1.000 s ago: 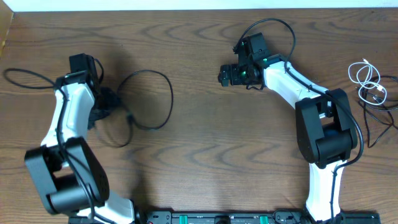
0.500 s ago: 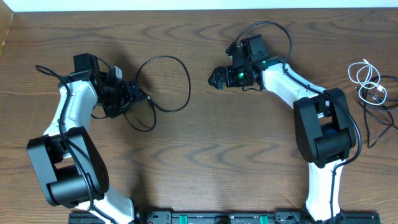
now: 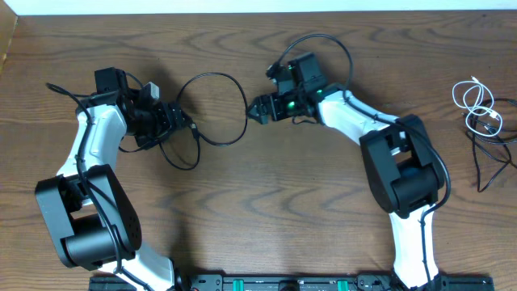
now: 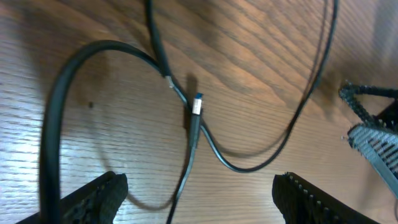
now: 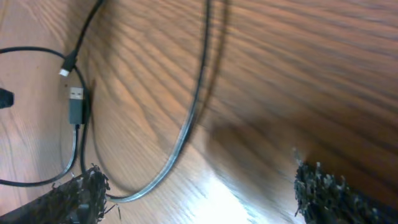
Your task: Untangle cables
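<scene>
A: Overhead first. Whereabouts of the thin black cord in its loose loop (image 3: pixel 214 75)?

B: Flat on the brown wooden table (image 3: pixel 283 210), between the arms: one side by the left gripper (image 3: pixel 172 121), far curve just beside the right gripper (image 3: pixel 257 107). Short white cord (image 3: pixel 477 103) and second thin black cord (image 3: pixel 477 162) bunched together at the right edge, well apart from both grippers, untouched.

A: Left wrist next. State of the fingers?

B: Spread wide, gripping nothing. Looped cord lying on the wood ahead, seeming to cross itself near a small black plug with a blue tip (image 4: pixel 196 112). Thicker-looking black cable (image 4: pixel 53 130) curving along the left: the same looped cord, nearer the camera.

A: Right wrist?

B: Wide apart too, and empty. Long curve of the cord sweeping across the middle; grey-tipped black plug (image 5: pixel 76 102) and smaller white-tipped plug (image 5: pixel 64 71) off to the left, close together.

A: Advice for the step, then?

B: Looks like a two-handed pull about to start. Centre the right fingers over the curve, come down with a pad on each side, then close. Take the left hold near the blue-tipped plug. Draw apart slowly and low along the table; stop at any tightening of the crossing.
</scene>
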### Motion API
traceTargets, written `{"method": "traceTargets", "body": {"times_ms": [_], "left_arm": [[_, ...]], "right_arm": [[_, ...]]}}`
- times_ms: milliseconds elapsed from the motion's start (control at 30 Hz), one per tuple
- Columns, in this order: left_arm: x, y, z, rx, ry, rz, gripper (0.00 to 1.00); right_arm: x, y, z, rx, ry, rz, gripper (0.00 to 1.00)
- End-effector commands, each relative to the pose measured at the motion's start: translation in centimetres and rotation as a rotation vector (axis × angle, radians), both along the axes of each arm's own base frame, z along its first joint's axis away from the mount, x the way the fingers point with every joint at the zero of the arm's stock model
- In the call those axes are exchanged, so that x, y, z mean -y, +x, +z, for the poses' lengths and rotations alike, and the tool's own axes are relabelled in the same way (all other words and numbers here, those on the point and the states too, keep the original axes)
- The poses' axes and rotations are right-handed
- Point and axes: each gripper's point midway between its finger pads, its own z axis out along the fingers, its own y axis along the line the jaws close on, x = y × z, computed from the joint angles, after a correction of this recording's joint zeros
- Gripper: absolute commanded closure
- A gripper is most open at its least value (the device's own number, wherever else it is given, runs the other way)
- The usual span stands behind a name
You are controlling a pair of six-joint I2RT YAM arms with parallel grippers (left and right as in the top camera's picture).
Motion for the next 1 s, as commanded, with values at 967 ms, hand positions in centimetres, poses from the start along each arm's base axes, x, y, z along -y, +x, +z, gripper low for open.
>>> {"method": "traceTargets", "body": {"times_ms": [967], "left_arm": [[-1.0,-0.2,-0.9,-0.03,0.057,0.038,0.2]], "right_arm": [[-4.0,3.4,-10.8,0.314,-0.103,-0.101,0.14]]}}
